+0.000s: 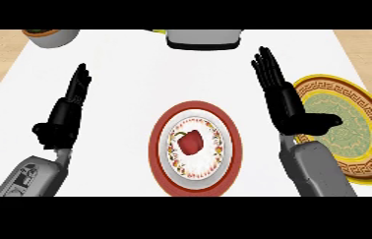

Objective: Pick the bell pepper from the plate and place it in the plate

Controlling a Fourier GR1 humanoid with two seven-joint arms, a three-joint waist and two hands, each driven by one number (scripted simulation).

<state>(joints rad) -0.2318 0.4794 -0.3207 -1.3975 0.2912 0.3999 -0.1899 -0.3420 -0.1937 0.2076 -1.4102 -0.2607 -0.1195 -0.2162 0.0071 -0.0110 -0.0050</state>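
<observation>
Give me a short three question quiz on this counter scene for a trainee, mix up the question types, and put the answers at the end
1. True or false: the bell pepper lies on the red-rimmed plate.
2. Which hand is nearer the yellow-rimmed plate? A) left hand B) right hand
3. Fill in: both hands are ____, holding nothing.

Key: 1 true; 2 B; 3 open

The right hand (pixel 291 105) and its forearm cover the left rim of the yellow-rimmed plate (pixel 341 110), whose right side the edge cuts off. At the top edge, a grey appliance (pixel 203 38) and a grey bowl (pixel 51 37) show only partly.
</observation>
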